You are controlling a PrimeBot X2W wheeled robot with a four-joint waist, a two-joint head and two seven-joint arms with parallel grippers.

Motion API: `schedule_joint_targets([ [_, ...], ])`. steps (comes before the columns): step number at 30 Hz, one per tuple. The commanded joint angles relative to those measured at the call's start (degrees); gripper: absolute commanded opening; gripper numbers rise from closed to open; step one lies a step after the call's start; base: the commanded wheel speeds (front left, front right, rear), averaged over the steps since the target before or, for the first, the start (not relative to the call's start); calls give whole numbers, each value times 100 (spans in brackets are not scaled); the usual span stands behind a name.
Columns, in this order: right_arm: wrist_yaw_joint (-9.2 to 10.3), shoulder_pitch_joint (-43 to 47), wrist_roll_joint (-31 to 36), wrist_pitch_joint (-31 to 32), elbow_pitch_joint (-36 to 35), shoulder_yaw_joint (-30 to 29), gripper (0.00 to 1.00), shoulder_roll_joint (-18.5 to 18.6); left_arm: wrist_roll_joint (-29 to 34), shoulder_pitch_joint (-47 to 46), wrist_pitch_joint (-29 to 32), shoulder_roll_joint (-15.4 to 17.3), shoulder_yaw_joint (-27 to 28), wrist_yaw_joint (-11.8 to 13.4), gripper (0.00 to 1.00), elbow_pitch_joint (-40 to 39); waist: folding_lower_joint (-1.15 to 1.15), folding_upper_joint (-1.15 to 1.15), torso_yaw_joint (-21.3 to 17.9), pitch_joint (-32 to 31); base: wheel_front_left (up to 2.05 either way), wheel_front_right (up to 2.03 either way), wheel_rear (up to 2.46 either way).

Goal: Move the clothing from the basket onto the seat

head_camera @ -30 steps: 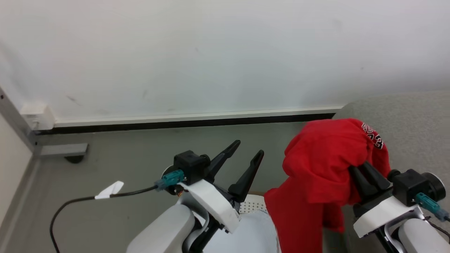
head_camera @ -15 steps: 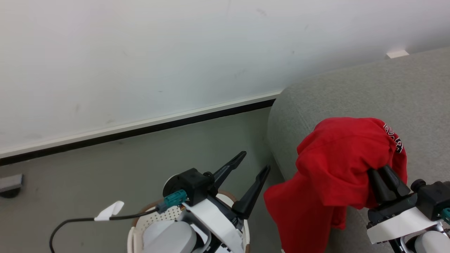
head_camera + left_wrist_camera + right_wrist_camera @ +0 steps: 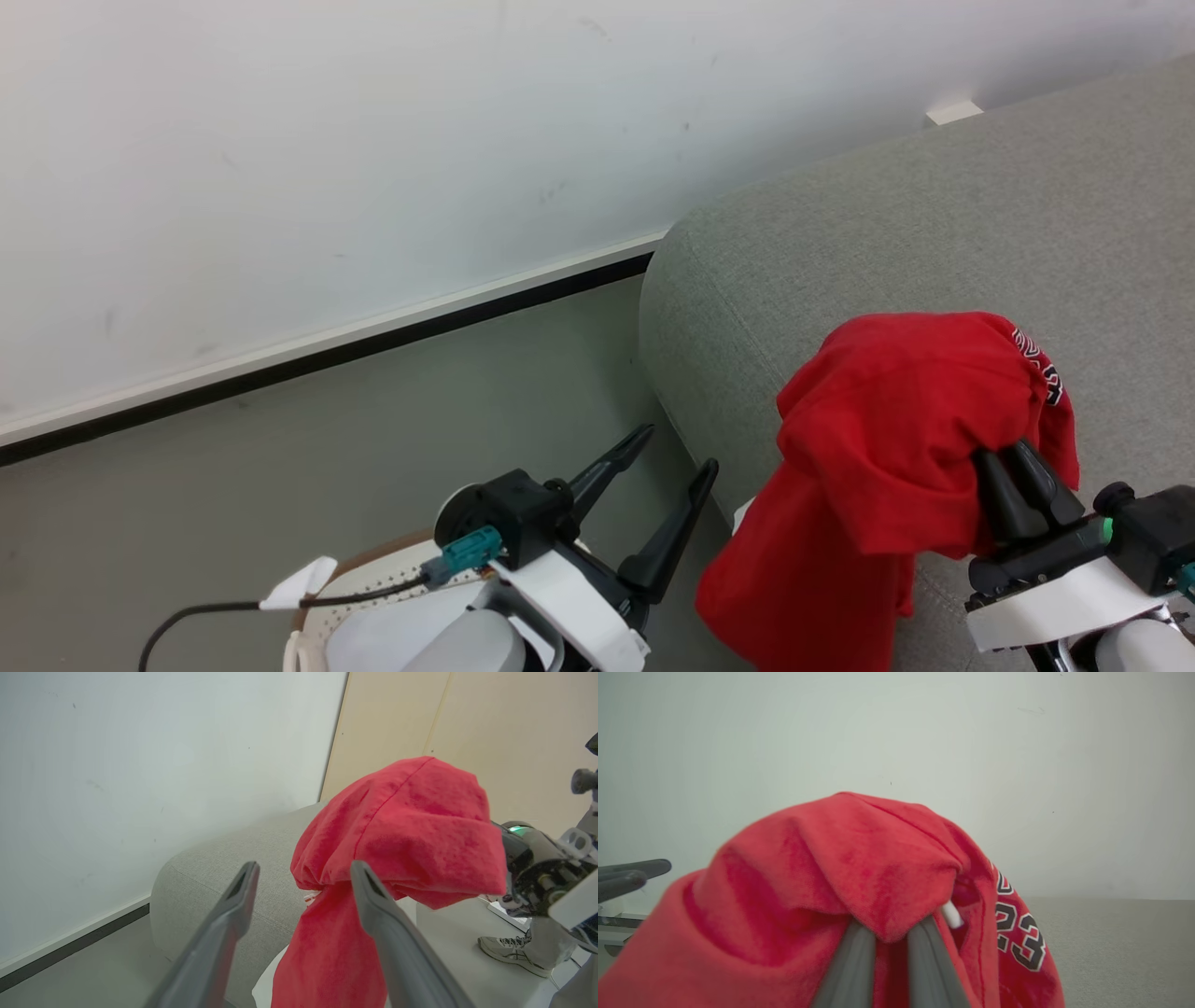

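The red jersey (image 3: pixel 878 439) hides the right gripper's (image 3: pixel 1013 471) fingertips (squeezed together on it); the left gripper (image 3: pixel 678 448) is wide open, empty.

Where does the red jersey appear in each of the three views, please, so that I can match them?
Head view: red jersey at lower right, draped over the right gripper.
Left wrist view: red jersey centre to right, beyond the left gripper, jaws open.
Right wrist view: red jersey at lower centre and left, bunched over the closed jaws.
Shared landmark: the grey sofa, beside the jersey in all three.
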State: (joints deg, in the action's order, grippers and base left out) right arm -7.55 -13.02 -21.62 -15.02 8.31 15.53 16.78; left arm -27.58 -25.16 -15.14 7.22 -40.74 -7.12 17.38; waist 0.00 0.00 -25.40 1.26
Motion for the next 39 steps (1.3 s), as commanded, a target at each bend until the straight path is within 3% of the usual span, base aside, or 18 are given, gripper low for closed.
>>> schedule_joint_targets([
  [1, 12, -162, -123, -22, -67, 9, 0, -3, 105, 73, -1, 2, 24, -34, 100, 15, 0, 0, -4, 28, 0, 0, 0],
  [10, 12, -1280, -278, -18, 110, 148, 0, 394, 136, -216, -1, 198, -133, -35, 100, 3, 0, 0, 169, 564, 0, 0, 0],
  [21, 12, -3229, -800, 289, 212, -382, 0, 1189, 170, -686, 137, 724, -185, -28, 100, -348, 0, 0, 501, 1684, 0, 0, 0],
  [29, 12, -4591, -1136, 678, 701, -1046, 0, 2160, 252, -1049, 261, 991, -292, -29, 100, -791, 0, 0, 786, 2545, 0, 0, 0],
  [35, 12, -5015, -976, 668, 1344, -1479, 0, 2772, 273, -1223, 339, 1094, -345, -29, 100, -943, 0, 0, 1000, 2976, 0, 0, 0],
  [39, 12, -4736, -874, 782, 1935, -1411, 0, 2808, 264, -1252, 355, 1155, -353, -29, 100, -991, 0, 0, 1100, 3213, 0, 0, 0],
])
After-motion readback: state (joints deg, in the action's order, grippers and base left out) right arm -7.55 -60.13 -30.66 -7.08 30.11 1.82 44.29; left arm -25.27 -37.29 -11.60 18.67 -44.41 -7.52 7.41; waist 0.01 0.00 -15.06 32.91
